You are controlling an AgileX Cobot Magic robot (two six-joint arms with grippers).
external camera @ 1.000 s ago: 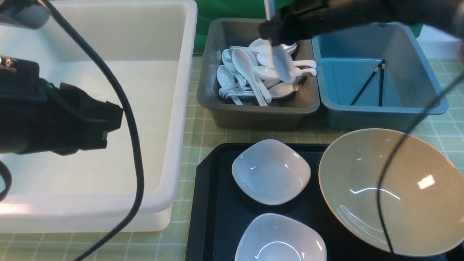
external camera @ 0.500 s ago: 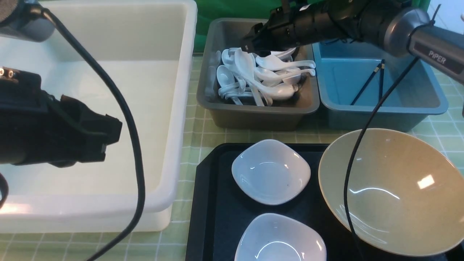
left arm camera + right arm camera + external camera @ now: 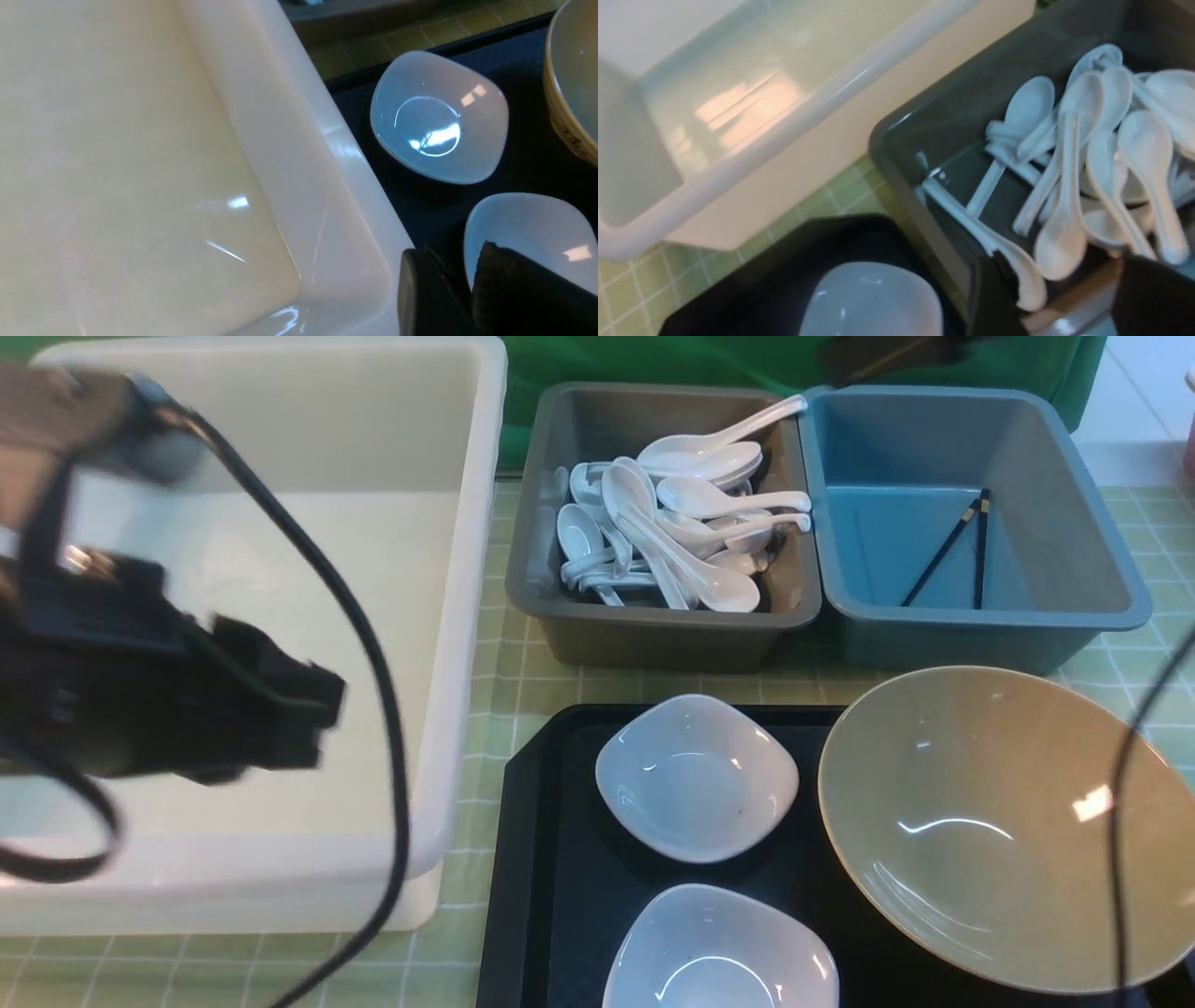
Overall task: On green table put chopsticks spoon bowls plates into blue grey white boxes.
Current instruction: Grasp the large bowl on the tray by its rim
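Right claw [image 3: 1066, 268] is spread wide and empty, hanging over the grey tub [image 3: 653, 621]. The spoons [image 3: 686, 523] lie right beneath it, none touching its fingers, and we see only part of it at the top edge of the front view. Left claw [image 3: 448, 261] hangs over the white tub [image 3: 467, 616] by its right rim, close to the tray [image 3: 546, 859]. Its dark fingers sit close together but they are not clenched; it is blurred in the front view. A black cable [image 3: 373, 644] loops in front of it. The spoons are glossy white ceramic with deep oval scoops, heaped criss-cross in the grey tub, and one handle is propped on the rim next to the teal tub [image 3: 990, 621]. The teal tub holds only the chopsticks [image 3: 943, 555], thin and black with gold bands, leaning toward its back wall. The white tub is smooth, shiny plastic, big and empty. The tray is black and textured. On it are the far plate [image 3: 697, 777] and near plate [image 3: 719, 952], white rounded squares just apart, and beside them the bowl [image 3: 1008, 821], wide, shallow and glossy tan. Everything sits on the table [image 3: 523, 686], a pale green grid cloth.
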